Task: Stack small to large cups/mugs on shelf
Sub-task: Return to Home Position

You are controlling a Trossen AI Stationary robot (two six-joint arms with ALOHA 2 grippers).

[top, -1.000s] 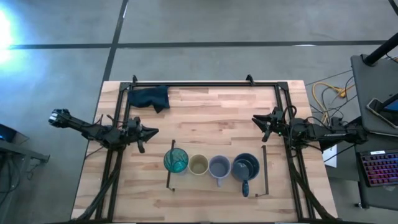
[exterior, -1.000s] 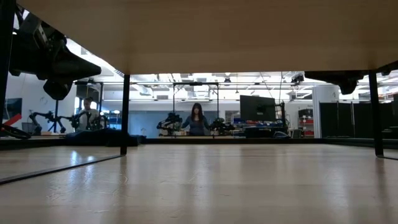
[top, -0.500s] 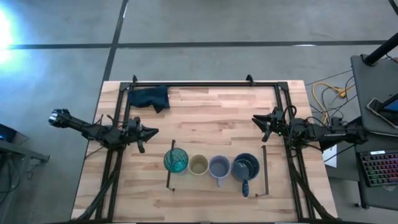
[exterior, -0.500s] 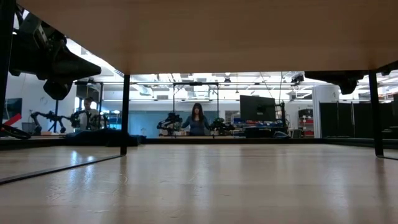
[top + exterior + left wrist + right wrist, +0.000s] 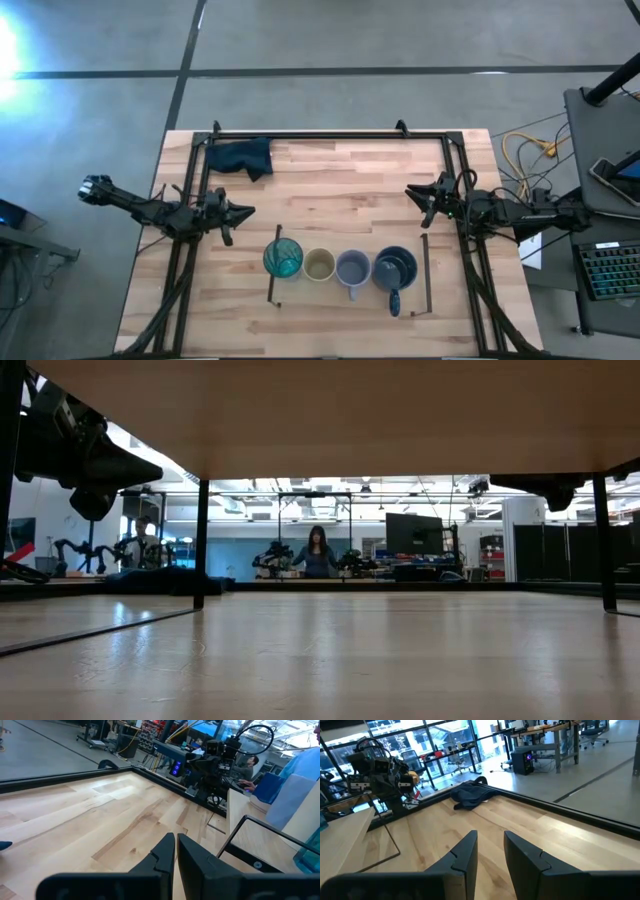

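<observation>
Four cups stand upright in a row on the light-wood shelf [image 5: 350, 295] near the table's near edge. From left to right they are the teal tumbler [image 5: 282, 259], the olive-tan cup [image 5: 319, 265], the lavender-grey mug [image 5: 352, 268] and the dark blue mug [image 5: 394, 268]. Both mug handles point toward the near edge. My left gripper [image 5: 246, 212] is shut and empty, left of the shelf and a little farther back. My right gripper [image 5: 413, 197] is open and empty, beyond the shelf's right end. The tumbler's edge shows in the left wrist view [image 5: 311, 851].
A dark blue cloth [image 5: 241, 157] lies at the table's far left corner and also shows in the right wrist view [image 5: 472, 793]. Black rails [image 5: 427, 272] stand at the shelf's short ends. A black frame [image 5: 330, 137] runs along the table's edges. Bare wood lies between the grippers.
</observation>
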